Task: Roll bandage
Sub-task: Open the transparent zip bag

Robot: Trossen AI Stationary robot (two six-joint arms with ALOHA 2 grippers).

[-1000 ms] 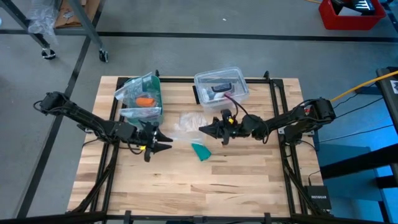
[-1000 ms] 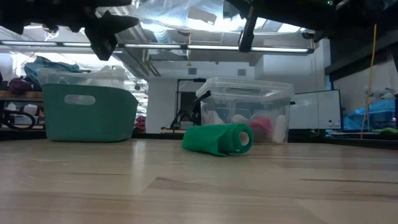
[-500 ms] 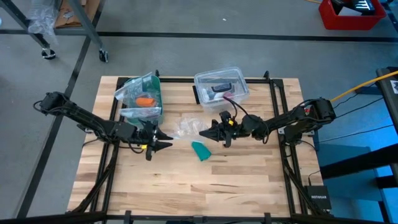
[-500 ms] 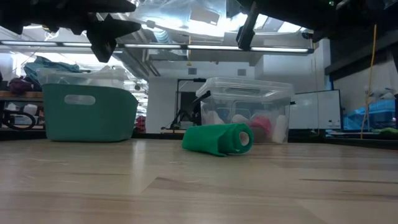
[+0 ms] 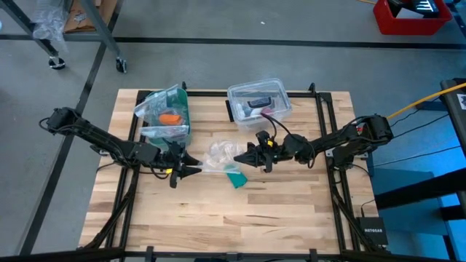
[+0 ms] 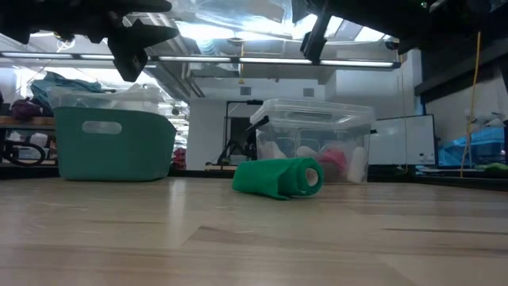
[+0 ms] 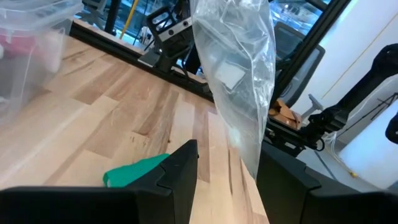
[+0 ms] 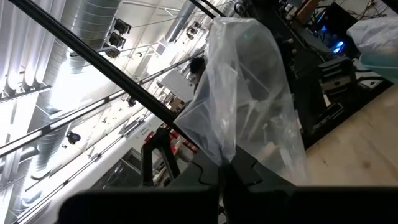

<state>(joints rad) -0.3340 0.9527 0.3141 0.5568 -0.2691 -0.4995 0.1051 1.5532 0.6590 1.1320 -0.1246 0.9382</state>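
Note:
The bandage (image 5: pixel 235 177) is a teal roll with a loose tail, lying on its side mid-table, also in the low view (image 6: pixel 278 177) and left wrist view (image 7: pixel 134 171); no gripper touches it. Above it, a crumpled clear plastic bag (image 5: pixel 218 154) hangs in the air between the two grippers. My right gripper (image 5: pixel 237 154) is shut on the bag, coming from the table's right. My left gripper (image 5: pixel 197 167) faces it from the left, open, and the bag's narrow end (image 7: pixel 249 158) reaches in between its fingers. My right gripper pinches a gathered edge of the clear plastic bag (image 8: pixel 231 155) between its two shut fingers. The fingers come roughly level from the table's right side. The bag is lifted clear of the table and billows out beyond the fingertips toward my left gripper. My left gripper has the bag's narrow end between its open fingers; I cannot tell whether it touches a finger (image 7: pixel 273 171).
A teal bin (image 5: pixel 166 115) with an orange item inside stands at the far left of the table. A clear lidded plastic box (image 5: pixel 259 100) stands at far centre. Bare wood lies toward the near edge.
My right gripper has rolled at the wrist while staying in place. The bag it holds has swung and spread out toward my left gripper. The bandage has not moved.

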